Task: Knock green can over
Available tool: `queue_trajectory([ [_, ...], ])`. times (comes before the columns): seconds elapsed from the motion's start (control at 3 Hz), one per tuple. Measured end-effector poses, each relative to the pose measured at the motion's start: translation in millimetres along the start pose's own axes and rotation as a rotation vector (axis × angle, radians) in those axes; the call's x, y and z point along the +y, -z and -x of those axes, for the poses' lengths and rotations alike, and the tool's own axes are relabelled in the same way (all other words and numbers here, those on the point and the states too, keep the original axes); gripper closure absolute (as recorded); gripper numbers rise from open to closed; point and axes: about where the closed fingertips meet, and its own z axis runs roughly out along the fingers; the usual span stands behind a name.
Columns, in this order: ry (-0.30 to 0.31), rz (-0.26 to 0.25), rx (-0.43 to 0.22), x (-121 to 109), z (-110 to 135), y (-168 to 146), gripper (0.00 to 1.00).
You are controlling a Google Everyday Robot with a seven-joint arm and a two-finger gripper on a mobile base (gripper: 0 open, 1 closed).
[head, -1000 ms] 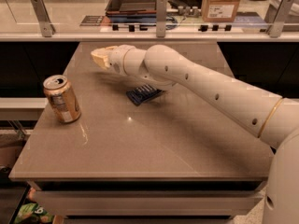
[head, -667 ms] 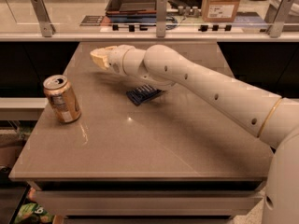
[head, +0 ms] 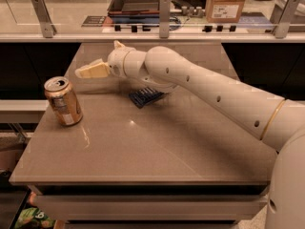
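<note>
No green can shows anywhere in the camera view; it is hidden or out of view. An orange-gold can (head: 63, 100) with a silver top stands upright near the left edge of the brown table (head: 157, 151). My gripper (head: 93, 70) is at the end of the white arm, which reaches in from the right across the table. It hangs above the table's far left part, a little up and to the right of the orange-gold can and apart from it.
A dark blue flat object (head: 147, 97) lies on the table under my arm. Behind the table runs a counter with metal posts (head: 164, 15), a dark tray (head: 136, 1) and a cardboard box (head: 225, 3). A green bag (head: 33, 218) lies on the floor at lower left.
My gripper has opened fully, staying almost in place. The can and the blue object have not moved.
</note>
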Motion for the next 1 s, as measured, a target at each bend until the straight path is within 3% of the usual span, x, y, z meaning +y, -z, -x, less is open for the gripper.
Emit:
queue_trajectory([
  [0.33, 0.0, 0.0, 0.0, 0, 0, 0, 0.0],
  [1.0, 0.047, -0.078, 0.059, -34, 30, 34, 0.0],
])
